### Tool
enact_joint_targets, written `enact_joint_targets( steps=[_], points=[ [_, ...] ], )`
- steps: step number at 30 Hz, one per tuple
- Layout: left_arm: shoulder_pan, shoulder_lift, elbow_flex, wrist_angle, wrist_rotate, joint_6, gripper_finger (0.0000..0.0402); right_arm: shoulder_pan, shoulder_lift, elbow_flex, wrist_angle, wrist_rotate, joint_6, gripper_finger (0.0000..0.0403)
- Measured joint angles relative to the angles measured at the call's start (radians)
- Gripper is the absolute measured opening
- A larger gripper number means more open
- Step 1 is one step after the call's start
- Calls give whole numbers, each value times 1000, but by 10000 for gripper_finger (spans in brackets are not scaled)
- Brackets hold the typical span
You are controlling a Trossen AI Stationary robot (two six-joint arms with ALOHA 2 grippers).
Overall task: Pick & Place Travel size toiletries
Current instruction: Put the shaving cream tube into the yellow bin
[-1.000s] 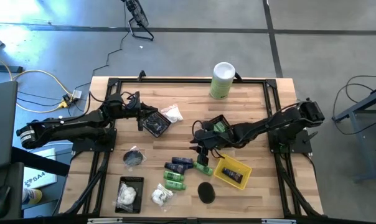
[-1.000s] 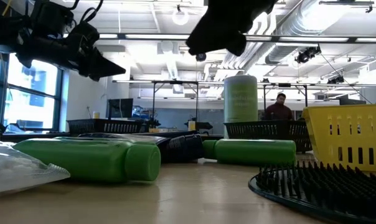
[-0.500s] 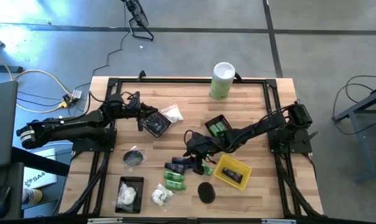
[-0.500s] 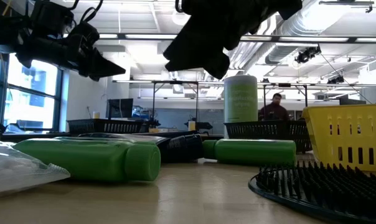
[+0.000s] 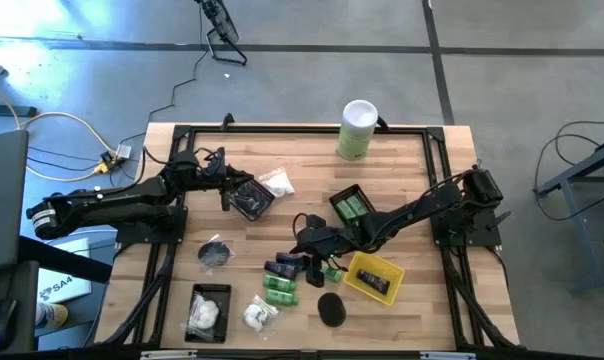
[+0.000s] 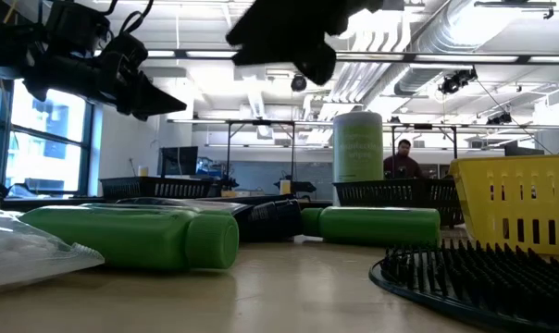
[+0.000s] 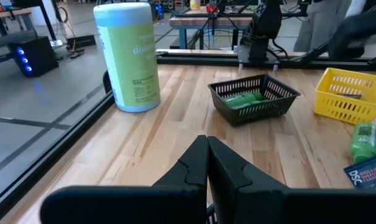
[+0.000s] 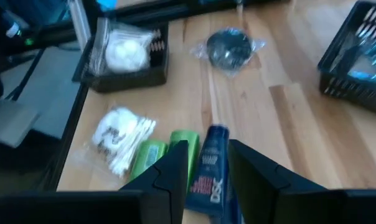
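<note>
Wooden table (image 5: 402,175) under bright workshop lights, and toiletries lie scattered across its near half. Right gripper (image 5: 307,243) is stretched far out over the middle, hovering above the navy tubes (image 5: 286,264); its fingers (image 8: 175,163) stand parted with nothing between them, one tube (image 8: 211,168) showing in the gap down on the wood. Green bottles (image 5: 279,290) lie just beside those tubes, one more green bottle (image 5: 329,271) touching the yellow basket (image 5: 374,277). A black disc (image 5: 330,308) sits near the front edge, another disc (image 5: 215,252) in clear wrap lies off to the left. White packet (image 5: 258,315) rests by the bottles, a second packet (image 5: 204,312) is inside a black basket (image 5: 208,294) at the front left, a third packet (image 5: 277,183) lies mid-table. Left gripper (image 5: 225,184) waits clenched, empty, next to a dark basket (image 5: 250,198). Another black basket (image 5: 348,204) holds green bottles. Tall canister (image 5: 358,129) stands at the far edge. Beyond the table, a person (image 6: 404,159) is in the room.
</note>
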Motion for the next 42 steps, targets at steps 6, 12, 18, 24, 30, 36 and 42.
enact_joint_targets(
  steps=[6, 12, 18, 24, 30, 36, 42],
  points=[
    [0, 0, 0, -1, 1, -6, 0, 31, 0, 19, -24, 70, 30, 106],
    [0, 0, 0, -8, 2, -32, 0, 56, 0, 19, -11, 110, 98, 106],
    [0, 0, 0, -49, 2, -33, 0, 97, 1, 19, 14, 161, 149, 106],
    [0, 0, 0, -61, 1, -60, 0, 122, 68, 19, 97, 179, 191, 106],
    [0, 0, 0, -77, 2, -83, 0, 126, 118, 18, 61, 198, 186, 106],
    [0, 0, 0, -92, 3, -84, 0, 124, 116, 19, -36, 251, 118, 106],
    [0, 0, 0, -97, 3, -82, 0, 103, 114, 19, -129, 244, 154, 106]
  ],
)
